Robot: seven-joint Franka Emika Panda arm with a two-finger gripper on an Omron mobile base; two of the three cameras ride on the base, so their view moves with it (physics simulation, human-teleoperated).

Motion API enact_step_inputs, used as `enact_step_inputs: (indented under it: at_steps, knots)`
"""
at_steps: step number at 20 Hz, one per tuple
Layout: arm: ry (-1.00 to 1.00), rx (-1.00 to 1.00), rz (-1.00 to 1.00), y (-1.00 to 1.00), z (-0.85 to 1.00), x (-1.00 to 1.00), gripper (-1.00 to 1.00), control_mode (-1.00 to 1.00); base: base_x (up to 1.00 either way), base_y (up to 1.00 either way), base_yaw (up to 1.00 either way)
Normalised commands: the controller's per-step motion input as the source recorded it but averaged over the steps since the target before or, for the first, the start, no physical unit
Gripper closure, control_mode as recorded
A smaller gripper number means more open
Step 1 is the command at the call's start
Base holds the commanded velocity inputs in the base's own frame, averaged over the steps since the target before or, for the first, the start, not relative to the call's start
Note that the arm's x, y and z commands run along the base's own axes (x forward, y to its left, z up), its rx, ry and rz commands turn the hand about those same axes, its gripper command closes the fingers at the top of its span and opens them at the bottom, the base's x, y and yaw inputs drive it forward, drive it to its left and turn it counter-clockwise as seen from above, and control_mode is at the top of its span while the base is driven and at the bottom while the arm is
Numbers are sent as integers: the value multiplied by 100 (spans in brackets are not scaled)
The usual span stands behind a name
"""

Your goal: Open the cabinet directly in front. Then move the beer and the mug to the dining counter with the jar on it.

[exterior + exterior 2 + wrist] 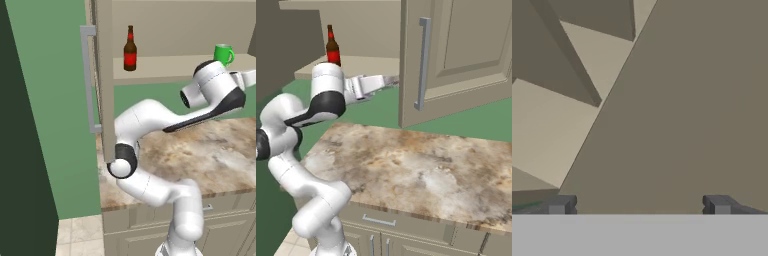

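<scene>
Left base view: I see the cabinet (pixel 105 80) with both doors swung open, its near door edge-on with a long grey bar handle (pixel 88 80). The beer (pixel 130 49) stands upright on the beige shelf (pixel 160 64), well to the left of my hand and a little above it. The mug (pixel 223 54) sits on the same shelf, just above and behind the wrist of the arm (pixel 150 120), its handle to the right. The hand itself runs off the right edge here, so I cannot judge its jaws from this side. Below the arm lies the short marble worktop (pixel 200 155). Right base view: the gripper (pixel 392 80) reaches level toward the inner edge of the right-hand cabinet door (pixel 456 55), its tip at or just short of that edge; whether it touches I cannot tell at this size. The beer stands behind the hand's wrist on the shelf, its red label partly hidden by the white wrist housing. The door's grey handle (pixel 422 64) hangs just beyond the fingertips, on the door's outer face. The worktop spreads below the hand, and a drawer front (pixel 381 220) lies under its edge. Hand view: the two dark fingertips (pixel 561 205) stand far apart at the bottom, jaws spread wide with nothing between them. Ahead of them is a broad flat beige-grey panel, probably the cabinet door, with angled beige cabinet surfaces to its left.
</scene>
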Motion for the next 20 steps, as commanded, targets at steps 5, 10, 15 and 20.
enact_step_inputs:
  at_steps: [5,10,15,20]
  knots:
    - [0,11,-1,-5,26,67,-100,-100,0,0,0]
    - [0,12,0,-16,28,62,-100,-100,0,0,0]
    - [0,14,-1,-27,32,47,-100,-100,0,0,0]
    - [0,17,-4,-53,47,10,-100,-100,0,0,0]
